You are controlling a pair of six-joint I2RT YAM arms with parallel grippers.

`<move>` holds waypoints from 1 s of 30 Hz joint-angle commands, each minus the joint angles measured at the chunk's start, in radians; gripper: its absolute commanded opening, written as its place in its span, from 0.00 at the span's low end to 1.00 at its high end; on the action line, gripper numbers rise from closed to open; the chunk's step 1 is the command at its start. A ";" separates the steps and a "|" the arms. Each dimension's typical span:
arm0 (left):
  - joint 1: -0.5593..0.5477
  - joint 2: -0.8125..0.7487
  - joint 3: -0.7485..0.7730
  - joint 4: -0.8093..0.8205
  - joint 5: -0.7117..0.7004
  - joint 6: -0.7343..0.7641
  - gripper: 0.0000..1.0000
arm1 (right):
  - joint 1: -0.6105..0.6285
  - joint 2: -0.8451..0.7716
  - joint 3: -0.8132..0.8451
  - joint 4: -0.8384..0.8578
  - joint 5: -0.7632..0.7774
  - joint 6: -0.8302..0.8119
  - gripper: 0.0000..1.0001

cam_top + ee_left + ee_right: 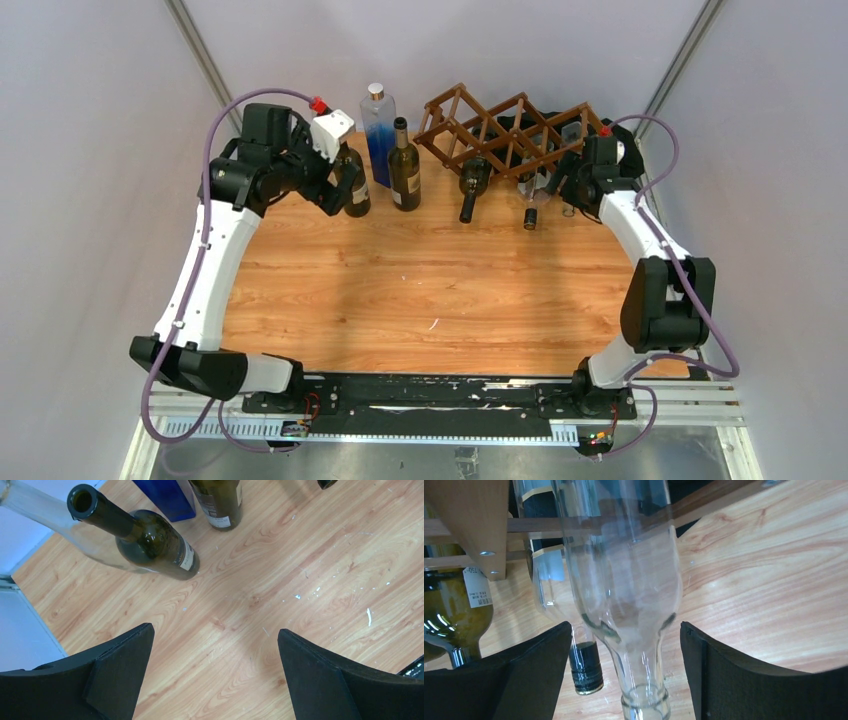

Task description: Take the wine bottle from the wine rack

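Observation:
The dark brown lattice wine rack (500,130) stands at the back of the table, right of centre. Several bottles lie in its cells with their necks pointing forward. One is a clear glass wine bottle (629,580), whose neck passes between the fingers of my right gripper (624,630). The jaws are open, with a gap to the glass on each side. In the top view my right gripper (568,190) sits at the rack's right front. My left gripper (215,630) hangs open over bare wood, next to a standing dark green bottle (150,542).
A blue bottle (378,120) and another dark bottle (404,165) stand left of the rack. In the rack, a black-capped bottle (585,667) and a green labelled bottle (454,605) lie left of the clear one. A rack slat (474,520) is close above.

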State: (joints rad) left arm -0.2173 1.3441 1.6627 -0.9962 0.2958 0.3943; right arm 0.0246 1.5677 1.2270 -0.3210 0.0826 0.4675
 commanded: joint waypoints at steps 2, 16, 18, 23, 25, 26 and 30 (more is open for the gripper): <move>0.007 -0.051 -0.036 -0.013 0.002 0.021 1.00 | -0.050 0.071 -0.009 0.078 -0.064 -0.028 0.78; 0.007 -0.118 -0.099 -0.014 0.016 0.056 1.00 | -0.063 -0.014 -0.130 0.187 -0.213 0.024 0.00; 0.007 -0.126 -0.100 -0.013 0.030 0.065 1.00 | -0.060 -0.062 -0.167 0.204 -0.223 0.025 0.00; 0.007 -0.150 -0.130 -0.013 0.089 0.135 1.00 | -0.032 -0.194 -0.250 0.204 -0.237 0.023 0.00; 0.007 -0.154 -0.144 -0.012 0.099 0.172 1.00 | -0.028 -0.243 -0.277 0.182 -0.247 0.025 0.00; 0.007 -0.156 -0.151 -0.013 0.102 0.186 1.00 | 0.004 -0.269 -0.290 0.168 -0.250 0.027 0.00; 0.007 -0.165 -0.160 -0.012 0.170 0.252 1.00 | 0.041 -0.383 -0.347 0.108 -0.255 0.047 0.00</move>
State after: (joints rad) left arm -0.2173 1.2015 1.5158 -1.0019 0.3828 0.5587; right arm 0.0158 1.2808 0.9146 -0.1703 -0.1429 0.4976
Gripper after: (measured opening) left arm 0.997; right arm 0.396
